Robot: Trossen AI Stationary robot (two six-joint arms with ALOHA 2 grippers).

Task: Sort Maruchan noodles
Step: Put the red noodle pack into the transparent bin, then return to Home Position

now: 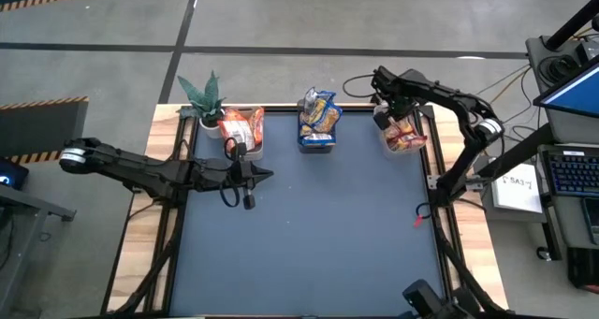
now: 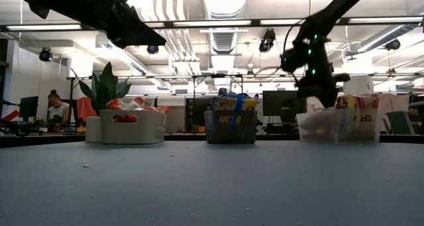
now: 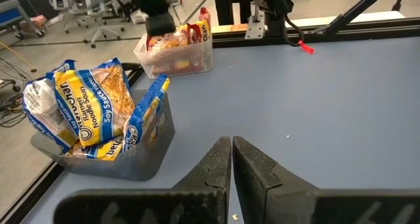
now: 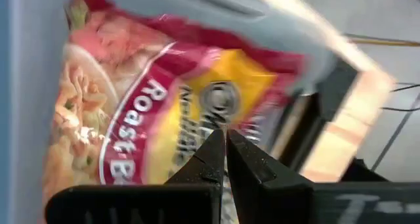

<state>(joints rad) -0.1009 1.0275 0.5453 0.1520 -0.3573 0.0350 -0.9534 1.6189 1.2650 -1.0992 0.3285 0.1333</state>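
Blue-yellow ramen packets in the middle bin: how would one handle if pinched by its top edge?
The blue-yellow packets look crinkly and glossy, so probably slippery. They stand leaning in the bin, so likely light. The noodle block inside could crack.

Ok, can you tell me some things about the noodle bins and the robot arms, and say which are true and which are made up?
1. Three bins stand in a row at the table's far edge. True: left bin, middle bin, right bin.
2. The middle bin holds red packets. False: its blue-yellow packets show clearly.
3. The left gripper has its jaws wide open. False: they are shut and empty.
4. The right gripper is over the right bin, close to a red packet. True.
5. A plant stands beside the right bin. False: beside the left bin.
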